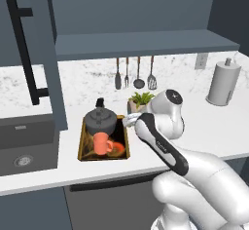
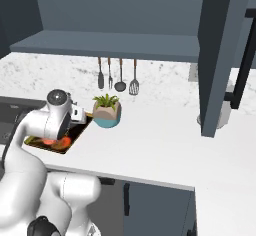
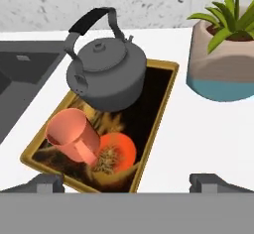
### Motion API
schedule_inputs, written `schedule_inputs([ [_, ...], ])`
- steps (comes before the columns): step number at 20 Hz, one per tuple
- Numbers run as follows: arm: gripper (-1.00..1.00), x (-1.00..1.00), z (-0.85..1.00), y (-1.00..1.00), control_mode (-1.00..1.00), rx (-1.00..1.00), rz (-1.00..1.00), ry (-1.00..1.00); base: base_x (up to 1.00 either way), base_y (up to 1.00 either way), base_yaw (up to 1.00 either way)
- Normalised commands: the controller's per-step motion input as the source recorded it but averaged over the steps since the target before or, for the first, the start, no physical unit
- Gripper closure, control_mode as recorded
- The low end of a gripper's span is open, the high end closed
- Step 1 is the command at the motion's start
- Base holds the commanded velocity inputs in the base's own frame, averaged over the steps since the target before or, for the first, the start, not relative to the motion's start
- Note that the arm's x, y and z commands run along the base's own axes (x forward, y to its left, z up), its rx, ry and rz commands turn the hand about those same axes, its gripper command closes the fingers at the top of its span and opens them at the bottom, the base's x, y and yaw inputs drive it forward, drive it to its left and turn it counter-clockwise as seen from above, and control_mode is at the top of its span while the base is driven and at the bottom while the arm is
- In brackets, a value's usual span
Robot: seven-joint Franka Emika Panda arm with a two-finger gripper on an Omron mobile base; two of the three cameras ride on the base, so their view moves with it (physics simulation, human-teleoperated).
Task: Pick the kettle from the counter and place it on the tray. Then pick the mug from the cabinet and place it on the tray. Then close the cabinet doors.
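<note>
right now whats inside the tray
The tray holds the kettle at its far end and the orange-red mug at its near end, both upright. They cover much of its dark patterned floor; an orange spot shows.

One kettle (image 3: 106, 74), one mug (image 3: 73, 135), one tray (image 3: 158, 109), one plant pot (image 3: 223, 64), four hanging utensils (image 1: 134, 73).

no readable text in any view

the only sign-like marks are a small pale cross on the dark round cap of the arm's joint (image 1: 173, 97) and a small print on the arm's black band, seen from the left base view; neither can be read. the kettle (image 3: 106, 74), the mug (image 3: 73, 134), the tray (image 3: 158, 110) and the plant pot (image 3: 223, 69) carry no label, brand or number, and the tray's inside shows only a pattern with an orange spot.
</note>
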Motion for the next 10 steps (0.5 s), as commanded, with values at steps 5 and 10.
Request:
schedule_inputs([
  [5, -1.0, -0.06, 0.0, -0.94, -1.0, 0.03, -0.45, 0.0, 0.0, 0.0, 0.0],
  [10, -1.0, 0.0, 0.0, -1.0, -1.0, 0.09, -0.56, 0.0, 0.0, 0.0, 0.0],
])
